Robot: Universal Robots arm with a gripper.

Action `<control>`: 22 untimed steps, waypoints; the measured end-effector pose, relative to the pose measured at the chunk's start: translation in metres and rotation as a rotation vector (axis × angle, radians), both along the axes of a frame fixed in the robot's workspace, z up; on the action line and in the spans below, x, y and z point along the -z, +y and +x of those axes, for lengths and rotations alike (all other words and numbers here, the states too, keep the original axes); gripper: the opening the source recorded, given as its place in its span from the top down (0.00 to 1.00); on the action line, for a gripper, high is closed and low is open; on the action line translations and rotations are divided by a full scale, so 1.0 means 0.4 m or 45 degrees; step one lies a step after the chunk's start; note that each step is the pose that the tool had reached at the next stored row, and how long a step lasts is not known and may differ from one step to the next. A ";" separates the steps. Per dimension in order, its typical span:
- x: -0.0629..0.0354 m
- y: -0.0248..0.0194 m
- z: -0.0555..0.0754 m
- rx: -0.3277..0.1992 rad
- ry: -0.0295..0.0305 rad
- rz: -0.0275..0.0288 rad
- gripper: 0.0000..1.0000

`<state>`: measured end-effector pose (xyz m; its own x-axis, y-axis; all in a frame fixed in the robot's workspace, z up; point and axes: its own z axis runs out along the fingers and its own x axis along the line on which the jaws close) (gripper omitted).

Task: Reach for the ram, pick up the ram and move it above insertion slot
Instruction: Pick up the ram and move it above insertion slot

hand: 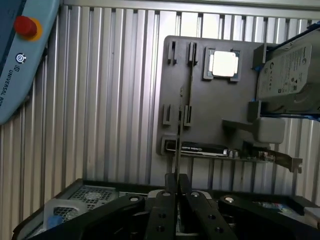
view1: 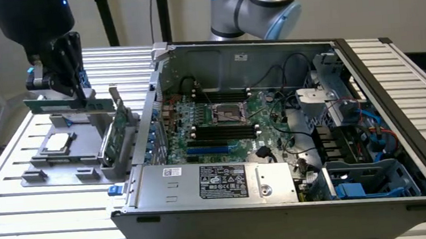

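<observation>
**One RAM stick lifted clear of its holder**

One gripper (view1: pixel 65 91) hangs over the grey fixture tray (view1: pixel 49 166) on the slatted desk (view1: pixel 23 226), at the exterior view's left of the open computer case (view1: pixel 281 205). Its fingers (hand: pixel 161 210) are clamped together on the ram (view1: pixel 67 103), pinching the thin board from both flat sides.

In the exterior view the ram is held above the tray, apart from it, its long axis roughly level and running from the exterior view's left to its right, with the broad green face turned to the camera. In the wrist view the ram (hand: pixel 179 130) is seen edge-on as a thin dark line running straight out from between the fingertips, over the tray's grooved holders.

On the tray sit a processor (view1: pixel 57 141) in its pocket and a taller green expansion card (view1: pixel 115 133) standing upright at the side nearest the case. Inside the case lies the motherboard (view1: pixel 221 124), with dark memory slots (view1: pixel 225 131) below the processor socket. The ram is well apart from those slots, outside the case wall.
</observation>
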<state>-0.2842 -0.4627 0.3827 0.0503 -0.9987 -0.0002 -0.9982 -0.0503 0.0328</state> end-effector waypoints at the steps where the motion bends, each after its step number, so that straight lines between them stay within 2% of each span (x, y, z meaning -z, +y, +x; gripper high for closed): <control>1: -0.002 0.000 0.010 0.000 -0.0001 0.0027 0.86; 15: -0.021 0.004 0.158 0.000 0.0000 0.0394 0.86; 22: -0.022 0.008 0.238 0.000 0.0000 0.0523 0.86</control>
<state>-0.1892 -0.4596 0.3913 0.0504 -0.9979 -0.0412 -0.9982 -0.0516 0.0307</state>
